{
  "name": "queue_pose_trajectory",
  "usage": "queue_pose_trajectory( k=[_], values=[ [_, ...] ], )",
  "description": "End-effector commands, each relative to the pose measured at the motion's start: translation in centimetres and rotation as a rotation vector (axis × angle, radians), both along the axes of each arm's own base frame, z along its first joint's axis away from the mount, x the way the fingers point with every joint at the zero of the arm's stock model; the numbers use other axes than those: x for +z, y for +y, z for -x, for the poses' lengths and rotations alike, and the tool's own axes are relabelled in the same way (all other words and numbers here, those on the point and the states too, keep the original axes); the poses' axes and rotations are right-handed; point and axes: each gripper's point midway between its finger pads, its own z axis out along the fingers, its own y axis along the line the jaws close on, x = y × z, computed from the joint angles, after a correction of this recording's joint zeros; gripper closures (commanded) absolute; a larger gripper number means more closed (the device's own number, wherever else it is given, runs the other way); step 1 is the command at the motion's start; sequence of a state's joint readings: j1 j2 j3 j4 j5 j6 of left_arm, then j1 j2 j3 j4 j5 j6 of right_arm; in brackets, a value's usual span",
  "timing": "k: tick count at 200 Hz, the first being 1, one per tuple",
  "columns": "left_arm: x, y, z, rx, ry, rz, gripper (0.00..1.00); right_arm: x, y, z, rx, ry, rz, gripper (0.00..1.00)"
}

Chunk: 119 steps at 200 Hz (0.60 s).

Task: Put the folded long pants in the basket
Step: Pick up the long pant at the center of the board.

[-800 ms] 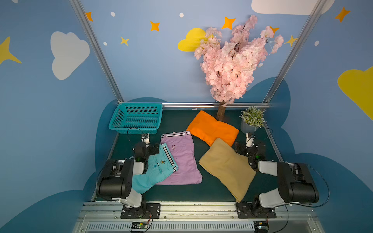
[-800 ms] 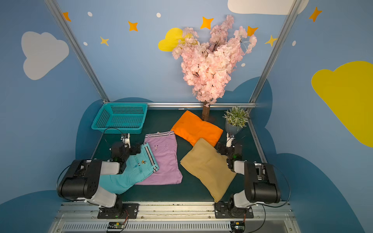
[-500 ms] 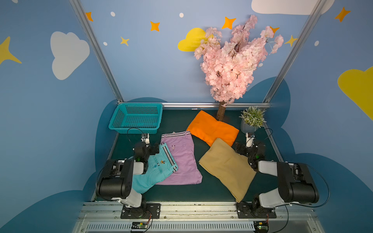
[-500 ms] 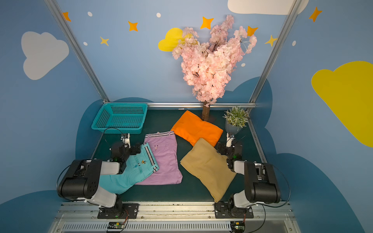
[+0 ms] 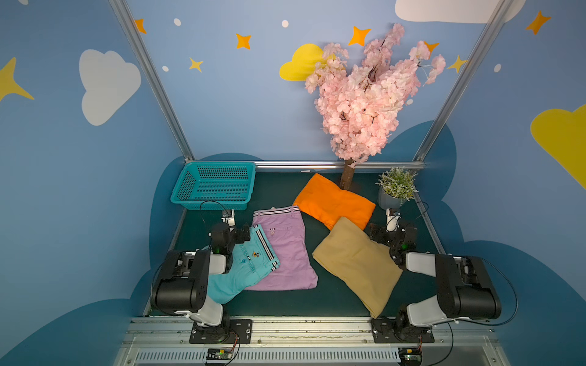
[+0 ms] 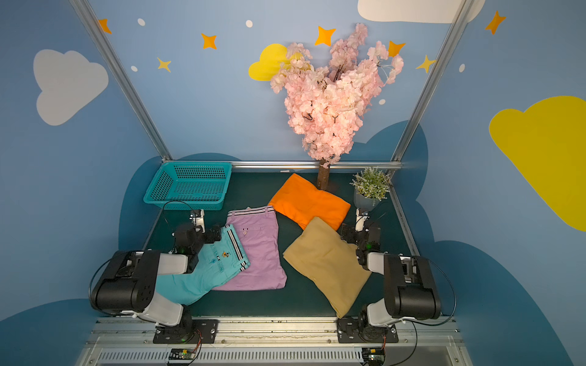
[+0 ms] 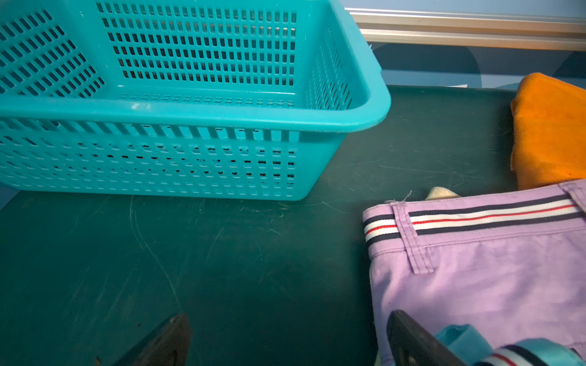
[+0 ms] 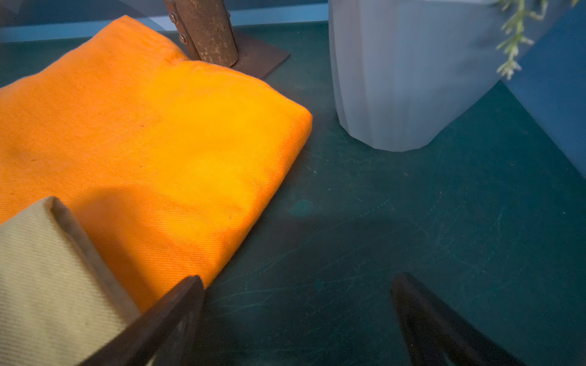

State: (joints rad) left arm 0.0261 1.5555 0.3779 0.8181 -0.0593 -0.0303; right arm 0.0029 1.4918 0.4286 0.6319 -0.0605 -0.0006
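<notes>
While both pincers hang released with nothing in them, item status: teal pants (image 5: pixel 244 269), smooth cotton with a striped waistband, are laid aslant over the near-left edge of the lilac pants (image 5: pixel 285 250). The lilac ones have the same striped band and belt loops, in a rectangular fold. Tan pants (image 5: pixel 355 263) are ribbed twill in a long rectangle, far corner resting on the orange pants (image 5: pixel 333 202), which are thick twill with rounded fold edges.

All four lie on the dark green scratched mat (image 5: pixel 317 301), outside the basket (image 5: pixel 212 204). It is teal hard plastic, rectangular, with slotted walls and floor and a rolled rim, at the far-left corner.

On the left gripper (image 7: pixel 288 336), one finger is over lilac cloth and one over mat. The right gripper (image 8: pixel 295 294) has one finger by the tan-orange overlap.

A grey fluted pot (image 5: pixel 385 201) holds a small green plant (image 5: pixel 398 183).
</notes>
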Motion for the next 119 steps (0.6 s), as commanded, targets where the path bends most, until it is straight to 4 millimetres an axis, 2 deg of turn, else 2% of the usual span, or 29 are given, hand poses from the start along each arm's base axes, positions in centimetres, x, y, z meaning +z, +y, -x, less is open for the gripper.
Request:
queue_pose_trajectory(
  k=[1,119],
  values=[
    [1.40,-0.25,-0.58,-0.014,-0.041,-0.003,0.00,1.62,0.07,-0.83,0.000,-0.050,0.000,0.02],
    [1.35,-0.25,-0.56,-0.014,-0.040,-0.002,0.00,1.57,0.02,-0.88,0.001,-0.043,0.000,0.02]
  ],
)
